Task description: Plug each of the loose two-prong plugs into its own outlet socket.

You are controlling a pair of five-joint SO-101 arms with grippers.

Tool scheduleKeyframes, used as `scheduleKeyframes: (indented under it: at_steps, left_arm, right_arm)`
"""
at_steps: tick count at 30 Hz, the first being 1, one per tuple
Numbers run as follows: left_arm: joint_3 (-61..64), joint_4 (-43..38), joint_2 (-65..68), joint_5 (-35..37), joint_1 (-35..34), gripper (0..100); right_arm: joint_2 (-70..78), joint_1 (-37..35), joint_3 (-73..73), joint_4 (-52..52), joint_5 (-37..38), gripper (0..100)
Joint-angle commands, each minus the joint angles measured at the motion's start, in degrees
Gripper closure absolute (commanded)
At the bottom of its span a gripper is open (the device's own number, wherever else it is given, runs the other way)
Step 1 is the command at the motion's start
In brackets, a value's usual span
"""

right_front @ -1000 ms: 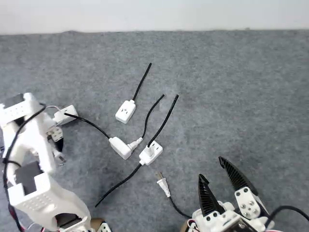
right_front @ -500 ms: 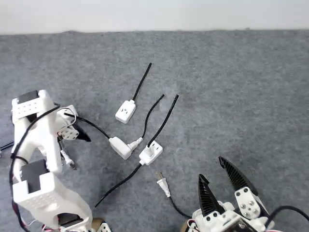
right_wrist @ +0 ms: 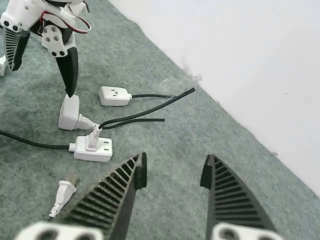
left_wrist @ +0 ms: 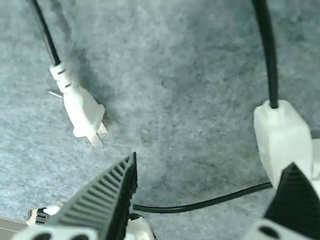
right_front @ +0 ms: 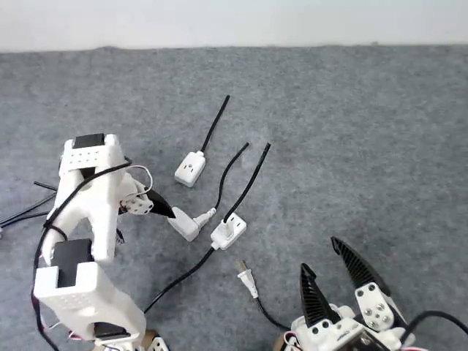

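My left gripper (left_wrist: 212, 165) is open low over the carpet. One finger (right_front: 164, 208) tips over a white socket (right_front: 181, 223) that has an angled plug (right_front: 206, 216) in its end. A loose two-prong plug (left_wrist: 80, 107) lies beside the other finger. A second loose plug (right_front: 246, 278) lies near the front, just left of my right gripper (right_front: 322, 256), which hangs open and empty. Another socket (right_front: 228, 230) holds a plug on top. A free socket (right_front: 190, 168) lies farther back, with its face bare.
Black cords (right_front: 245, 183) run back from the plugged sockets, and one cord (right_front: 179, 279) trails toward the front left. More cords (right_front: 22, 212) lie at the left edge. A white wall (right_front: 234, 22) borders the far side of the grey carpet (right_front: 365, 146).
My left arm has swung right from the left edge to the socket with the angled plug. The right arm has not moved.
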Motion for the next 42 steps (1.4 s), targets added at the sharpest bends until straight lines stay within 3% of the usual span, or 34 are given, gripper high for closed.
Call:
scheduleKeyframes:
  at_steps: [1,9,12,17,26,34,42]
  left_arm:
    - [-1.5,0.4,-0.9,0.4,-6.4,59]
    - [-7.7,1.7,-1.1,0.4,-20.3,59]
    - [-9.6,1.7,-1.1,0.4,-22.9,59]
    - [-10.2,1.7,-1.1,-2.2,-24.9,59]
    - [-10.2,1.4,-1.1,-2.4,-24.9,59]
    - [-12.6,1.3,-1.1,-2.2,-25.5,59]
    - [-18.3,1.6,-1.0,-2.0,-28.9,59]
  right_arm:
    - [3.7,0.3,1.6,0.0,2.2,80.5]
    - [26.5,-0.3,3.3,-9.7,3.8,80.5]
    - [37.8,-6.6,2.2,-13.9,3.6,80.5]
    - [59.6,-15.6,1.0,-21.0,3.4,80.4]
    - [95.9,-20.1,-11.0,-33.8,3.3,80.4]
    - [114.9,-25.2,-25.7,-38.4,0.0,80.4]
    - [132.3,-25.5,-41.0,-40.1,-2.5,80.4]
